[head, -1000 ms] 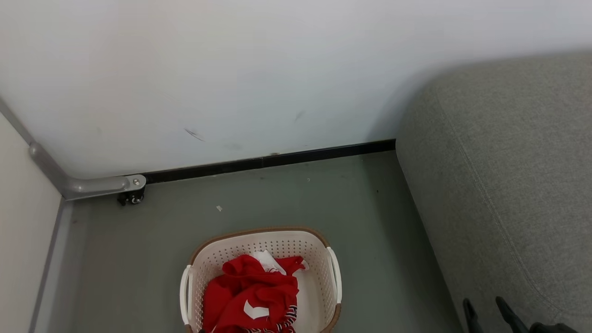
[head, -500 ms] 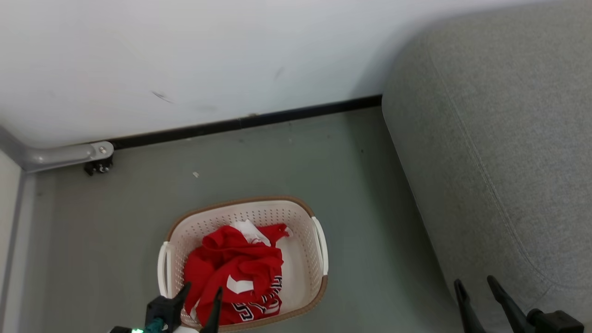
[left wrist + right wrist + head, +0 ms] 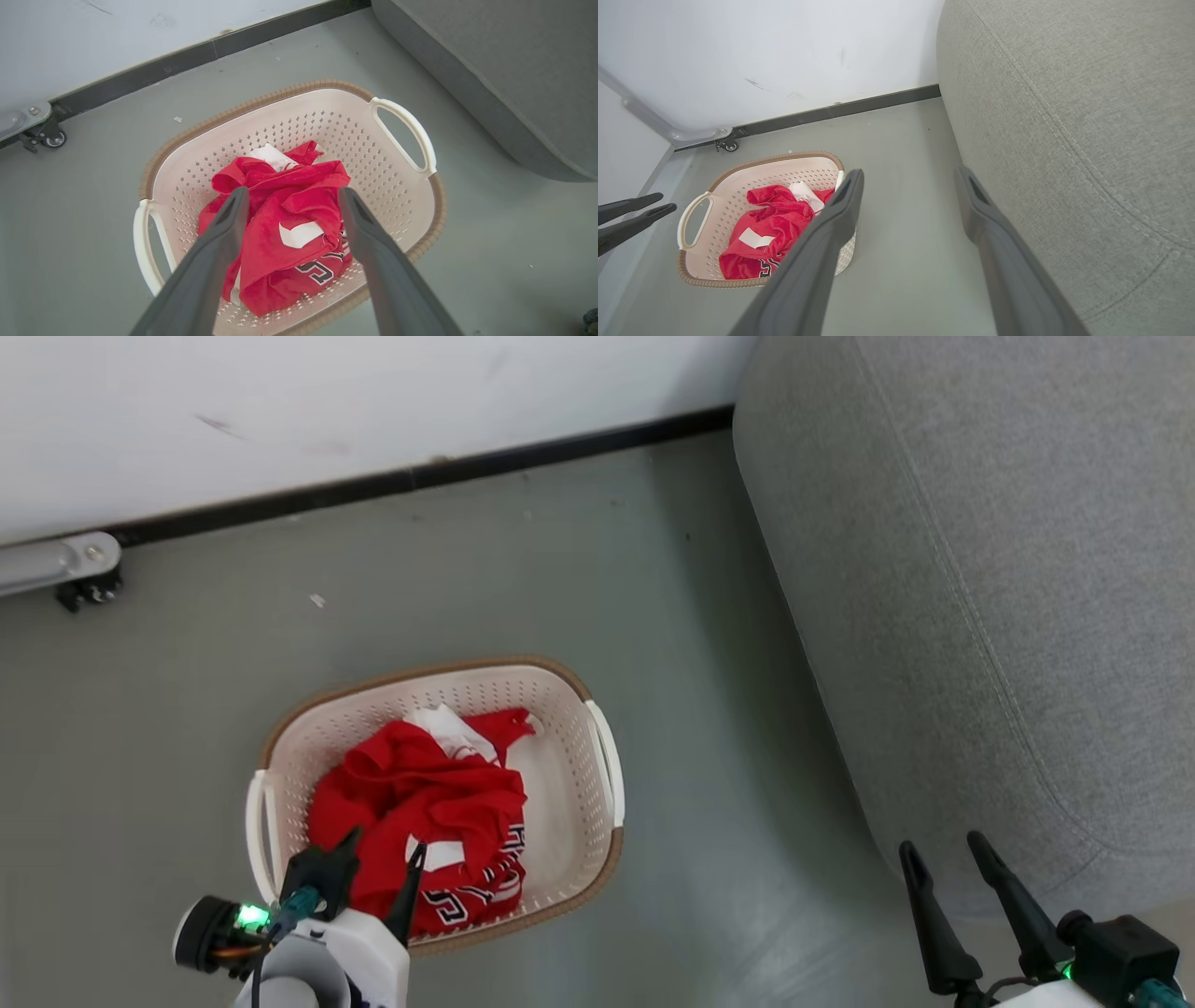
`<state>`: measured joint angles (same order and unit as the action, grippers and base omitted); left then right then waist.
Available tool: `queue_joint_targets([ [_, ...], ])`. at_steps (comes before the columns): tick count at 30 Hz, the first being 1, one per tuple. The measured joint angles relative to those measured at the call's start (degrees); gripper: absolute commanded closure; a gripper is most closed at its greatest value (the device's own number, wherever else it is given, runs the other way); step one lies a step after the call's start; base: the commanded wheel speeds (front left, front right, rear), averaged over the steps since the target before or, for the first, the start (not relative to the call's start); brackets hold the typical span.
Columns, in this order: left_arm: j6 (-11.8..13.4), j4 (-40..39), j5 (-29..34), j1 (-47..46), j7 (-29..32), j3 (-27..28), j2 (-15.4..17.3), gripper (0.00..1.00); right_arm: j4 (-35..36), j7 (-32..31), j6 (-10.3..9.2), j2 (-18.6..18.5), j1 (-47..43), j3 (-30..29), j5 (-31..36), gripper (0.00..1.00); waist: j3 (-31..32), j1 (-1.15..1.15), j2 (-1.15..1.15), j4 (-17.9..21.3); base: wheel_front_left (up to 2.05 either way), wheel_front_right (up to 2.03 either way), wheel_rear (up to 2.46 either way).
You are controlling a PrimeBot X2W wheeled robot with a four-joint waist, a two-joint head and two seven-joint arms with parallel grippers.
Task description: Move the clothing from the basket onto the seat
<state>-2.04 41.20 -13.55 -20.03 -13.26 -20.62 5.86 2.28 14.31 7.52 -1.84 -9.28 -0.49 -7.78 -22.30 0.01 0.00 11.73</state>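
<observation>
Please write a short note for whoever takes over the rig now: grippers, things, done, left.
Left gripper: open, empty, poised over the clothing in the basket.
Right gripper: open, empty, near a corner of the seat.
The basket stands on the floor beside the seat; the seat's visible part is bare.
Done: no clothing moved.
Left: grasp the clothing, lay it on the seat.

The head camera has tipped down. The left gripper (image 3: 385, 845) has come down over the clothing (image 3: 420, 793) in the basket (image 3: 558, 756).
</observation>
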Motion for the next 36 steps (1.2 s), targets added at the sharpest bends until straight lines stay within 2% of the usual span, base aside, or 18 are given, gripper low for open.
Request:
queue_joint_targets([
  [4,-0.53,2.29,1.01,-2.80,1.40,-0.87,0.44,0.00,0.69,0.00,0.00,-0.02,0.53,0.52,-0.36,0.00,-2.78,0.00,0.00,1.02,0.00,0.00,0.00],
  [11,-0.71,6.77,3.44,-7.59,4.88,-1.89,3.71,0.00,0.86,0.01,0.00,-0.03,3.19,1.96,-1.32,0.00,-7.53,0.00,0.00,2.73,0.00,0.00,0.00],
  [25,-1.77,12.35,6.08,-16.86,9.88,-3.15,7.04,0.00,1.15,0.05,0.00,-0.03,10.00,5.22,-4.31,0.00,-15.90,0.00,0.00,6.01,0.00,0.00,0.00],
  [36,-3.69,16.52,6.91,-22.03,15.29,-5.02,7.54,0.00,1.01,0.05,0.00,-0.04,14.78,5.45,-7.48,0.00,-20.81,0.00,0.00,8.75,0.00,0.00,0.00],
])
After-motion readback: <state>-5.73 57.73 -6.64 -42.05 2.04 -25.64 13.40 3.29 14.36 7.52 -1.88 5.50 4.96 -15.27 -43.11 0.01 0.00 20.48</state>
